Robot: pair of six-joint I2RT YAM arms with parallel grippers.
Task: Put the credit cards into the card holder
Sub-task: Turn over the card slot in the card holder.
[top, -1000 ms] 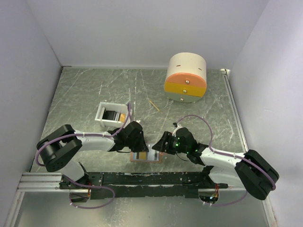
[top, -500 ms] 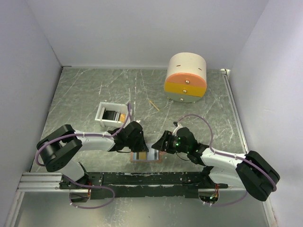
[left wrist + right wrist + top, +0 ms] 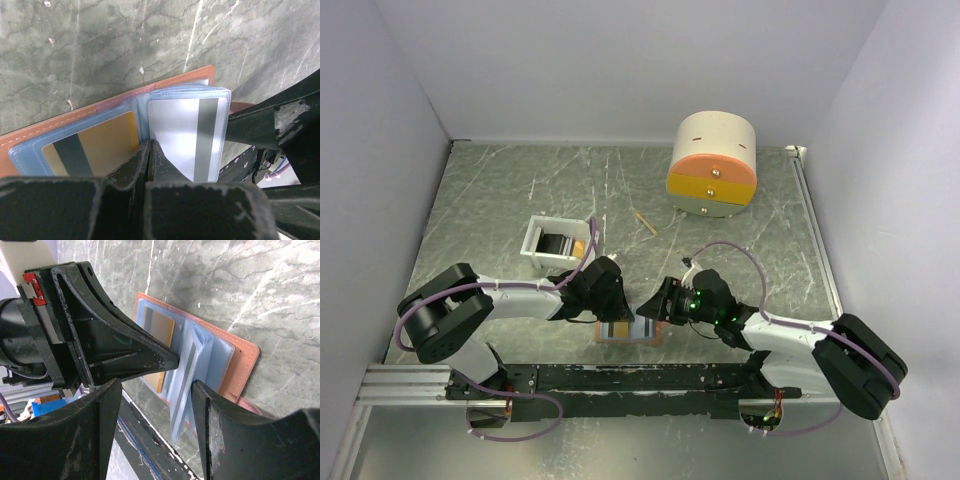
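Observation:
The salmon-pink card holder (image 3: 628, 331) lies open at the table's near edge. In the left wrist view its blue sleeves hold a gold-yellow card (image 3: 95, 145) on the left and a grey card with a dark stripe (image 3: 182, 132) on the right. My left gripper (image 3: 150, 146) is shut, its tips pressed at the holder's middle fold (image 3: 610, 306). My right gripper (image 3: 156, 385) is open and empty, its fingers (image 3: 102, 405) on either side of the raised blue sleeves (image 3: 192, 365); it sits at the holder's right side (image 3: 655, 310). A black card (image 3: 555, 243) lies in the white tray.
The white tray (image 3: 532, 238) stands behind the left arm. A thin wooden stick (image 3: 645, 222) lies mid-table. The round cream, orange and yellow drawer box (image 3: 713, 165) stands at the back right. A black rail (image 3: 640, 375) runs along the near edge, just below the holder.
My right gripper has crept slightly left toward the holder. The left gripper and the holder have stayed put.

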